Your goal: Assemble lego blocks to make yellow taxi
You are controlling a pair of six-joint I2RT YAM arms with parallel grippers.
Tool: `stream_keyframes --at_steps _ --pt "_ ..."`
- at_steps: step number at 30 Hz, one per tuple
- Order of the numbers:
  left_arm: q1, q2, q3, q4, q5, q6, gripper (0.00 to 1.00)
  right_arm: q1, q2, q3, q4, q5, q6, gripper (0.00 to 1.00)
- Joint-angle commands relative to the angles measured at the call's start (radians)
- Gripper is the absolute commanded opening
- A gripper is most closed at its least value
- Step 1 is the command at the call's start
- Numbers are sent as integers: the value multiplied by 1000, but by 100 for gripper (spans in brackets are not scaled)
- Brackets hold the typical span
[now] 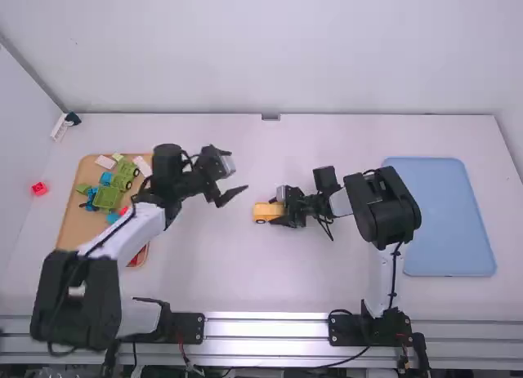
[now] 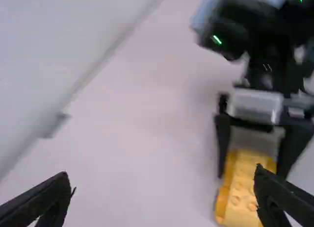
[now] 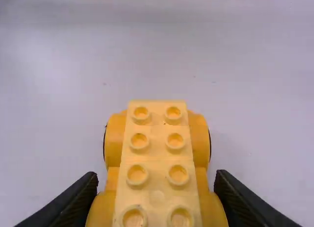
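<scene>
Well, the yellow car point(image 3: 157, 161) sits studs up, loosely between the half-open fingers of the right gripper point(image 3: 157, 188). Left of the car and slightly beyond, the left gripper point(image 2: 163, 180) hangs wide open, holding nothing. If another block is next, I'd keep the car level and press straight down over the studs, so nothing skews. The table point(image 1: 261, 280) offers working room on the car's near side; the wooden tray point(image 1: 72, 223) lies well left of it, the blue tray point(image 1: 445, 223) well right.
</scene>
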Motion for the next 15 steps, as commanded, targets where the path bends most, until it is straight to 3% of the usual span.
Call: stream_keyframes --at_steps 1,9,11,14,15 --pt "59 -112 3 -47 -64 -171 99 -18 10 34 -9 57 42 58" --pt "113 -291 3 -270 -351 -266 99 6 -23 112 -265 182 -106 67" --pt "109 -309 3 -294 -406 -294 99 7 -28 139 -346 199 -149 86" --pt "111 -313 3 -281 -509 -400 99 5 -58 184 -455 238 -180 99" --pt "112 -313 3 -280 -517 -406 99 5 -62 187 -462 243 -179 99"
